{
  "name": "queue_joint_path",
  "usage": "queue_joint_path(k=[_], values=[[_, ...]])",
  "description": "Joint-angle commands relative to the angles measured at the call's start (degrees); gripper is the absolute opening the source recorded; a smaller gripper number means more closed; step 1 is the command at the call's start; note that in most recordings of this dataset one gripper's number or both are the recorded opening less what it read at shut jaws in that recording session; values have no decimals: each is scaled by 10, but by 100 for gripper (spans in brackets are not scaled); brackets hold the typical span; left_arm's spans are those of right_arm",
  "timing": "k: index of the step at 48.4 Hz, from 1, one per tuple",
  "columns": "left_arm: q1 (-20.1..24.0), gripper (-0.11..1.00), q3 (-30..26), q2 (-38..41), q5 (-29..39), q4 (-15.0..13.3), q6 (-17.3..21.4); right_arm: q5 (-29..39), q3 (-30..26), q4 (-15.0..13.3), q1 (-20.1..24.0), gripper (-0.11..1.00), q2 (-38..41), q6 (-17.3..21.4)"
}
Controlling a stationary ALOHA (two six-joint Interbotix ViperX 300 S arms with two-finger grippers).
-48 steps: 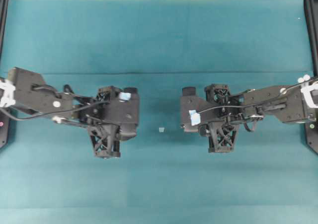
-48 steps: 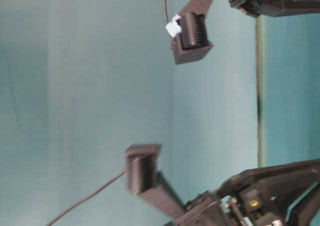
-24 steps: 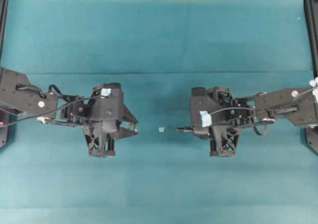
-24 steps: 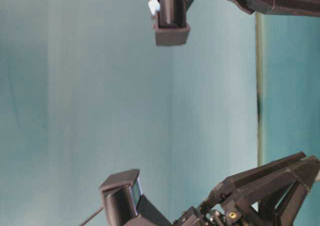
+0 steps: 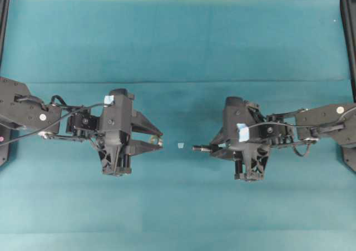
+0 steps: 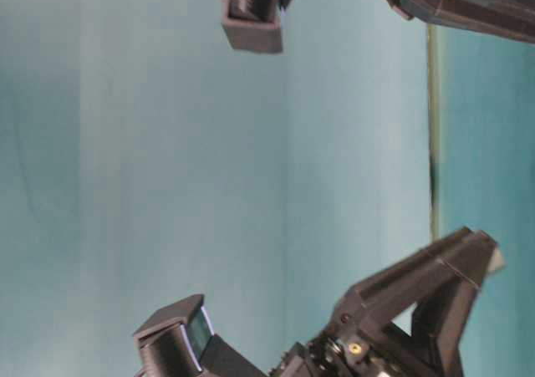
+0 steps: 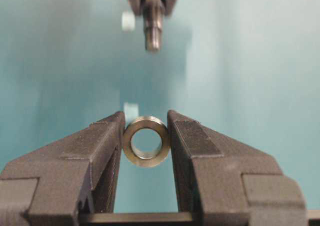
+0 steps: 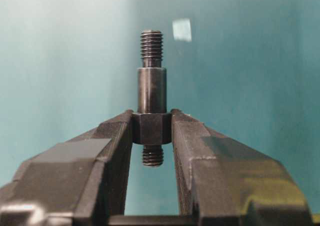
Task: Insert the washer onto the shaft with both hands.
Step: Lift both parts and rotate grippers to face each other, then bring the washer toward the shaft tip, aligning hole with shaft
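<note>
table (image 5: 178, 45): one, teal cloth, bare apart from a scrap; anything dropped falls onto it from mid-air.
left gripper (image 5: 160, 142): one, jaws clenched on the washer, its hole facing across the gap; a weak pinch on so small a ring could let it tilt or pop out on contact.
right gripper (image 5: 214, 148): one, jaws clenched on the shaft's wide collar, threaded tip pointing at the other gripper; a push along the axis could slide the shaft back through the jaws.
shaft (image 8: 151, 96): one, held level above the table, well apart from the ring; from the left wrist view it sits a little off the hole's line, so it might strike the rim instead of entering.
washer (image 7: 146, 141): one, gripped by its outer edge; the overhead view is too coarse to judge its height against the shaft.
scrap (image 5: 180, 145): one, pale, lying between the grippers; unlikely to interfere.
</note>
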Motion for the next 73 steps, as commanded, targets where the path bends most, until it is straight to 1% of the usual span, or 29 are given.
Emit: queue_joint_path(k=[1, 12, 21, 32, 44, 51, 59, 73], values=[[-2, 33, -4, -11, -20, 1, -1, -25, 0, 2, 2, 0, -14, 9], [-2, 33, -4, -7, -54, 1, -11, -63, 4, 2, 5, 0, -15, 10], [-2, 33, -2, -6, -72, 1, -21, -67, 4, 2, 5, 0, -16, 9], [-2, 33, 3, -2, -80, 1, -23, -75, 16, 2, 5, 0, -15, 10], [-2, 33, 2, 18, -98, 1, -25, -134, 51, 3, 5, 0, -10, 11], [-2, 33, 0, 33, -125, 0, -45, -161, 61, 10, 6, 0, -4, 11], [-2, 33, -2, 48, -149, 1, -57, -173, 57, 10, 6, 0, 14, 11], [-2, 33, -12, 60, -149, 0, -57, -205, 46, 10, 6, 0, 33, 11]])
